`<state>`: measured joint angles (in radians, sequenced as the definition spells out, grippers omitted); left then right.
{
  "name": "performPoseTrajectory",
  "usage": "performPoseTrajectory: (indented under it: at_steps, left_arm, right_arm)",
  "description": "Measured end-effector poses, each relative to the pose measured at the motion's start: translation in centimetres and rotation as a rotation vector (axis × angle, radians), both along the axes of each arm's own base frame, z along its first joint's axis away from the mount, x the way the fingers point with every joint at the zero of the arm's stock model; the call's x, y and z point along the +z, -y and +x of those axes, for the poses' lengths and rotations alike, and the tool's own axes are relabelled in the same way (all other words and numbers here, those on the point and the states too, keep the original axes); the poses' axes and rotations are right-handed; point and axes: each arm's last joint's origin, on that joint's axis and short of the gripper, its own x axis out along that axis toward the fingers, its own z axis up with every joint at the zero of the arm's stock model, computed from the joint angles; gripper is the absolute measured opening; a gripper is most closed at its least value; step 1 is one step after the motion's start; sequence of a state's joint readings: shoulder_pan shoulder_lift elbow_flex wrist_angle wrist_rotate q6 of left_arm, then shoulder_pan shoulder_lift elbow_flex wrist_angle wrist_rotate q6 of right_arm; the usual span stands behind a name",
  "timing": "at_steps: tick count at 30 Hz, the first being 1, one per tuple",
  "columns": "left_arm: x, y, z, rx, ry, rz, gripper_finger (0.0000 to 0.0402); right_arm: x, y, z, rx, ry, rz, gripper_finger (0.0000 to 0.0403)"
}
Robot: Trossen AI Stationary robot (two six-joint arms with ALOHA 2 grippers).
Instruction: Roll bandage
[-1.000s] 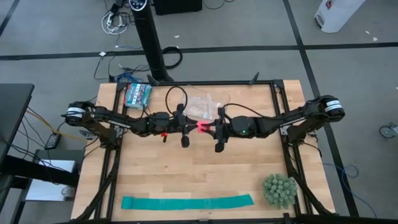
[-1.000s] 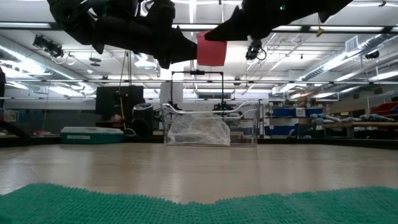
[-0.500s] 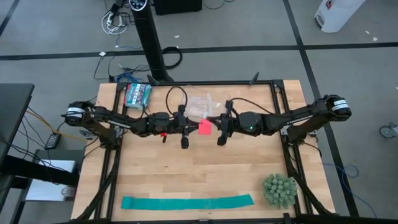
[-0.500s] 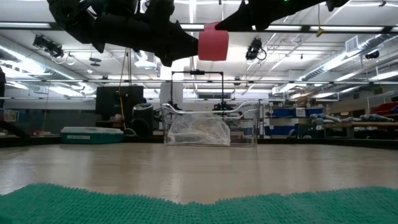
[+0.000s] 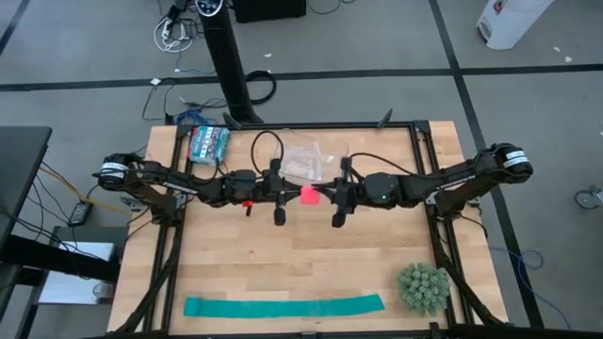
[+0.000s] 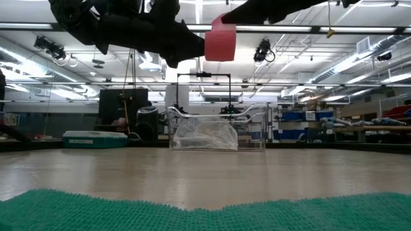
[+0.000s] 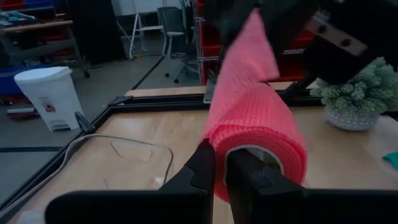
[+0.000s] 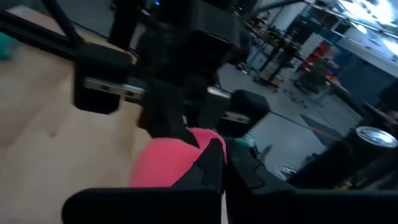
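1. Table [image 5: 301, 264]: both arms meet above its middle.
2. Left gripper [image 5: 290, 194]: fingers [image 7: 205, 165] pinched tight on the rolled end of the bandage [image 5: 308, 195].
3. Right gripper [image 5: 327, 196]: fingers [image 8: 211, 163] closed on the bandage's loose tail.
4. Bandage: a pink roll held in the air between the 2 grippers, well above the tabletop.

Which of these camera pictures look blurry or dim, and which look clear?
High view: evenly lit, clear, the bandage plain between both arms. Low view: arms dark against bright ceiling lights, the teal strip up close soft. Left wrist view: bandage fairly crisp. Right wrist view: dim and smeared.
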<state>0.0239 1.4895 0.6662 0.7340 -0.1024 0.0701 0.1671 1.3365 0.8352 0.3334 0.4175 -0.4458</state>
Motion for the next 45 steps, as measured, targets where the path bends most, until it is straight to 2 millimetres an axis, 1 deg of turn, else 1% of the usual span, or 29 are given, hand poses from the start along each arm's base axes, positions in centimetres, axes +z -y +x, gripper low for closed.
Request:
performPoseTrajectory:
  at_steps: [10,18,22,24,27,31,34,37,41,45]
  left_arm:
    - [0.5,-0.5,0.0,0.018,0.057,-0.044,0.0031]
    - [1.5,-0.5,0.0,0.024,0.168,-0.044,0.0031]
    - [2.3,-0.4,0.4,-0.009,0.185,-0.045,0.0031]
    - [2.5,-0.2,0.6,-0.012,0.180,-0.042,0.0031]
    - [2.5,-0.2,0.7,-0.007,0.155,-0.024,0.0031]
    - [2.3,-0.2,0.7,-0.013,0.127,-0.022,0.0031]
    - [2.1,-0.2,0.7,-0.015,0.117,-0.020,0.0031]
    - [2.2,-0.2,0.7,-0.013,0.129,-0.020,0.0031]
    - [2.3,-0.2,0.7,-0.012,0.131,-0.020,0.0031]
    - [2.3,-0.2,0.7,-0.012,0.136,-0.029,0.0031]
  right_arm:
    - [0.1,-1.4,0.0,0.150,0.027,0.097,0.0000]
    - [0.0,-2.0,-0.2,0.177,0.015,0.113,0.0000]
    - [-0.1,-1.8,-0.2,0.141,0.007,0.109,0.0001]
    - [-0.2,-1.6,-0.2,0.091,0.000,0.100,0.0007]
    - [-0.3,-1.6,-0.2,0.066,-0.008,0.092,0.0024]
    - [-0.2,-2.4,-0.4,0.081,-0.001,0.106,0.0050]
    - [0.0,-3.2,-0.7,0.103,0.012,0.152,0.0065]
    - [-0.6,-3.6,-0.9,0.136,-0.037,0.212,0.0071]
    - [-1.5,-3.0,-1.0,0.108,-0.128,0.302,0.0069]
    - [-2.1,-1.9,-1.0,0.037,-0.120,0.337,0.0063]
